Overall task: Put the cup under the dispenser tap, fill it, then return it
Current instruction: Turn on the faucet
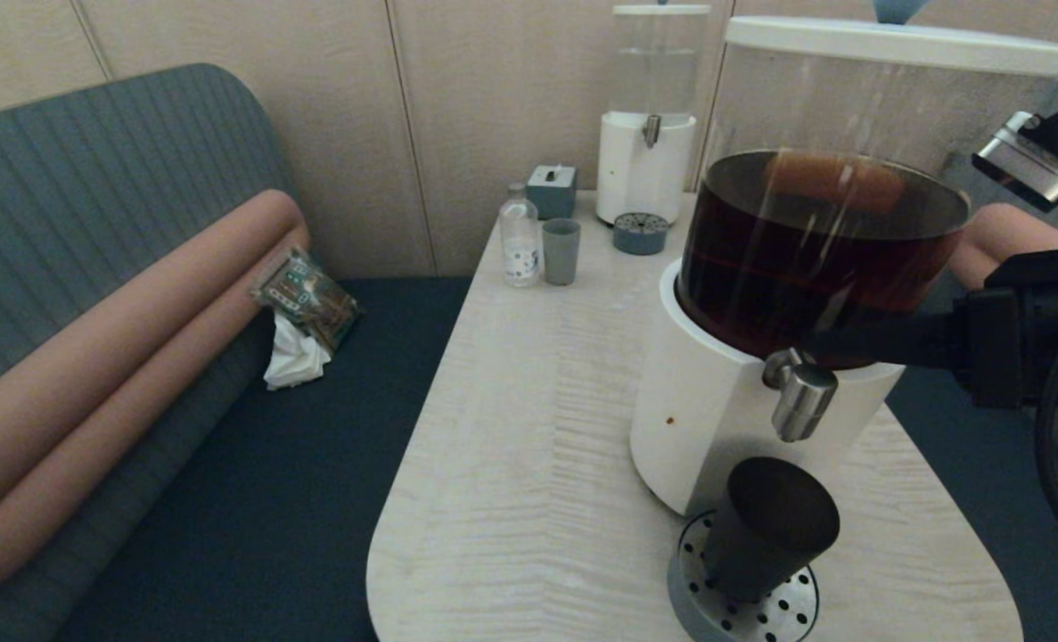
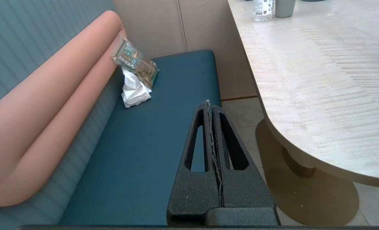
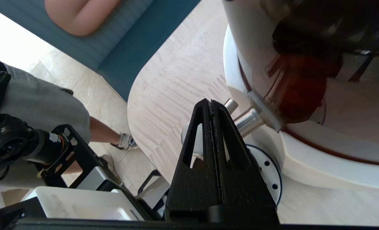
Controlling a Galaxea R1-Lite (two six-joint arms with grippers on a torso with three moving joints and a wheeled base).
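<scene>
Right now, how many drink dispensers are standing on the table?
2. The large dispenser of dark brown liquid stands near the table's right front, with the dark cup below its tap. The smaller clear-liquid dispenser stands at the far end by the wall.

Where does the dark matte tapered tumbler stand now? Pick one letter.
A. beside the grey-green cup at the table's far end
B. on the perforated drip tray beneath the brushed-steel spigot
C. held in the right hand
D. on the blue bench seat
B: the dark matte tapered tumbler stands on the perforated drip tray beneath the brushed-steel spigot, no hand on it.
</scene>
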